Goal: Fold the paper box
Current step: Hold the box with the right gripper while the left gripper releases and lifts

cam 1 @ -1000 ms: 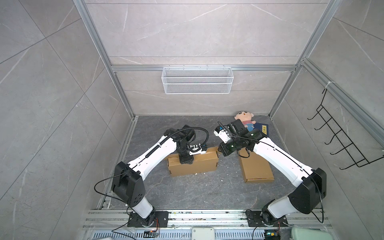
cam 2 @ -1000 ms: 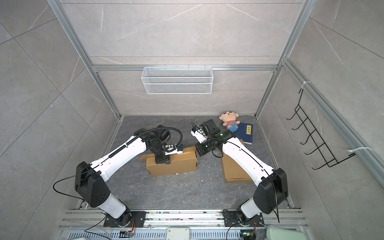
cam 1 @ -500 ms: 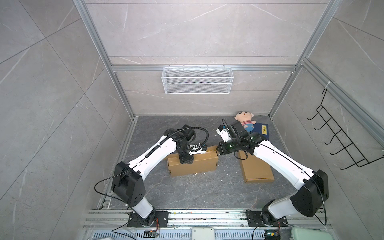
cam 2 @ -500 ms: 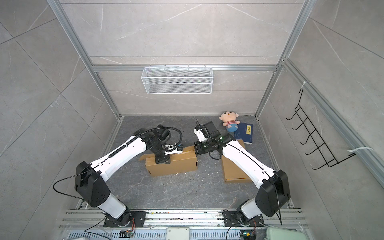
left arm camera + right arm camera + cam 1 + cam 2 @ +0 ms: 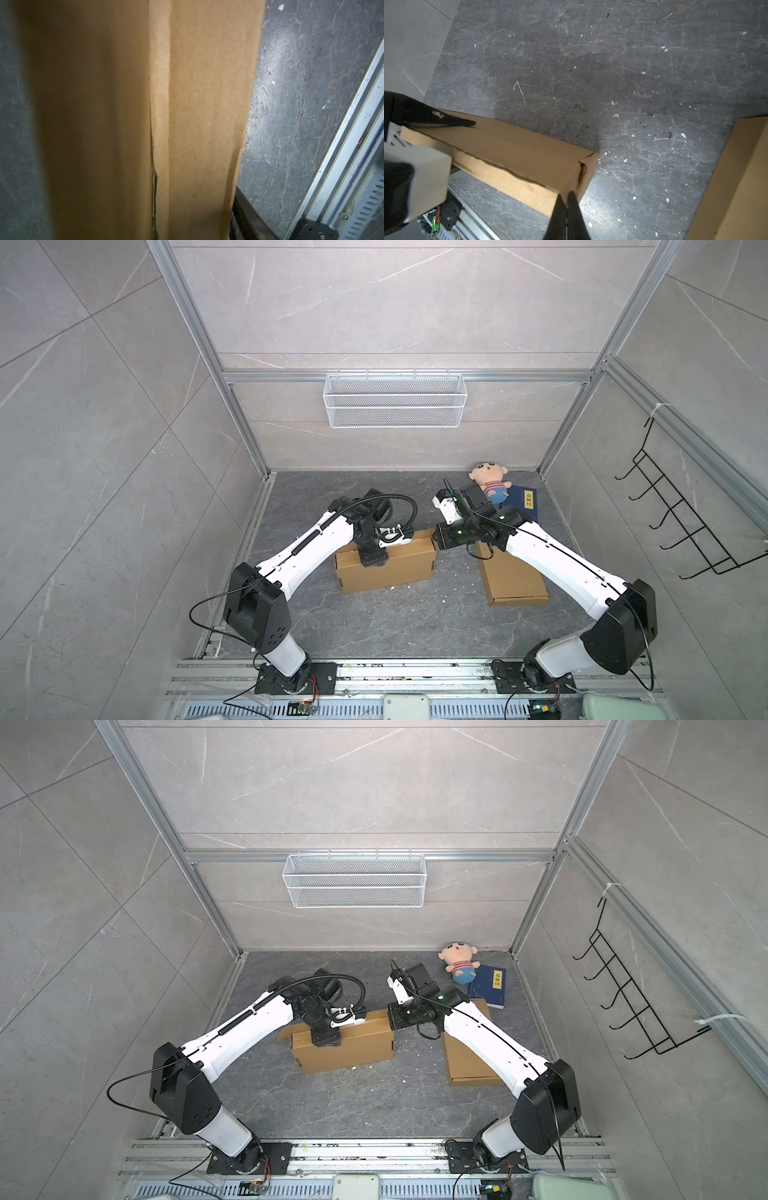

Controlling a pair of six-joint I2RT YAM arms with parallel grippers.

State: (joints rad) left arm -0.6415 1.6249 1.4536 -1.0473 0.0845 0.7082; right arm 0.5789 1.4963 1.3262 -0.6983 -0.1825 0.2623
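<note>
The brown paper box lies on the dark floor, long side across, with a ragged seam along its top. My left gripper points down onto the box's left part. One of its fingers shows beside the box's side wall and one finger lies at the top's far edge. The gap between the two is hidden. My right gripper is shut, tips together, touching the upper corner of the box's right end, where a tucked flap gapes slightly.
A flat folded cardboard box lies right of the paper box, under my right arm. A plush doll and a blue book sit at the back right. A wire basket hangs on the back wall, a black hook rack on the right wall.
My right gripper has turned a little, staying at the box's right end corner. The left arm has stayed on the box.
</note>
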